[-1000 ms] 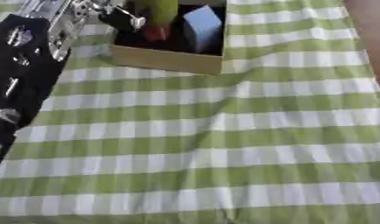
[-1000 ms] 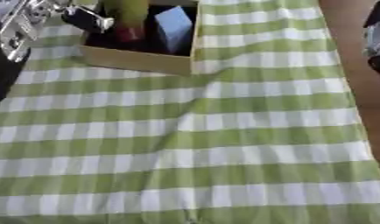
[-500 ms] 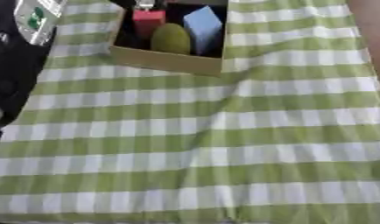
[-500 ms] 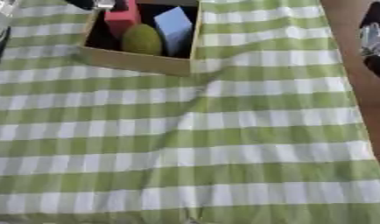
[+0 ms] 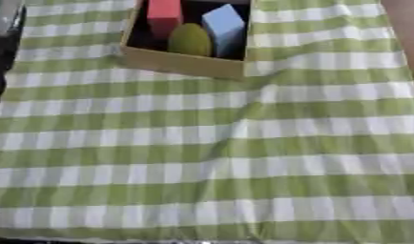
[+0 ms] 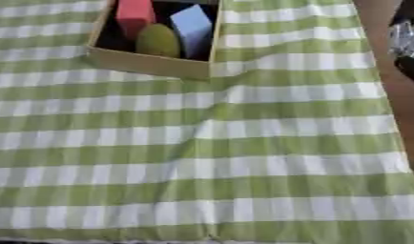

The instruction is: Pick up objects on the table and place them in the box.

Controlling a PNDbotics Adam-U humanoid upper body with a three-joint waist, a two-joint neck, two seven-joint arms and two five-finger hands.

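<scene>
A shallow wooden box (image 5: 181, 64) stands at the top left of the green-and-white checked cloth (image 5: 202, 157). Inside it lie a red block (image 5: 164, 16), a yellow-green rounded object (image 5: 190, 40) and a light blue block (image 5: 224, 24), close together. No loose object shows on the cloth. Only a grey sliver of my left hand (image 5: 2, 19) shows at the top left corner, apart from the box. My right hand (image 6: 405, 35) is a dark and silver shape at the right edge of the right eye view, off the cloth; its fingers cannot be made out.
Bare brown table (image 6: 392, 90) runs along the cloth's right side. The dark strip (image 5: 0, 71) at the left is my left arm. The cloth has a raised crease (image 5: 243, 119) running down from the box's near right corner.
My left hand has drawn back from over the box to the upper left, almost out of view. The yellow-green object it held upright now lies in the box.
</scene>
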